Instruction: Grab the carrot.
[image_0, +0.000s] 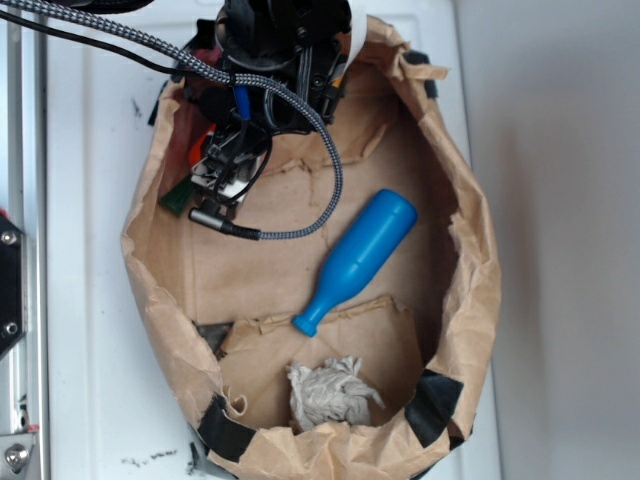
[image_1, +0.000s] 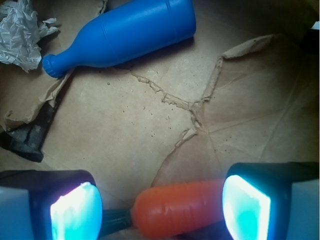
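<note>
A smooth bright-orange plastic toy carrot (image_1: 177, 207) lies between the two glowing pads of the robot's black hand (image_1: 161, 207), at the near edge of the wrist view. The right pad (image_1: 246, 207) meets the carrot's body, while the left pad (image_1: 75, 212) stands a little apart from it, beside the dark-green stem (image_1: 116, 218). The hand is spread wide around the carrot, not pinching it.

From the exterior view, the hand (image_0: 225, 180) reaches down into the far left part of a round basin lined with torn brown paper (image_0: 470, 260); a sliver of orange and a dark-green tip (image_0: 178, 196) show beside it against the basin's left wall. A grey braided cable (image_0: 325, 150) loops from the arm across the paper floor.

A blue plastic bottle-shaped pin (image_0: 358, 258) lies tilted in the middle of the basin, well apart from the carrot, its narrow neck pointing near-left. A crumpled wad of greyish paper (image_0: 328, 393) sits near the basin's near wall. The basin rests on a white surface (image_0: 90, 330).
</note>
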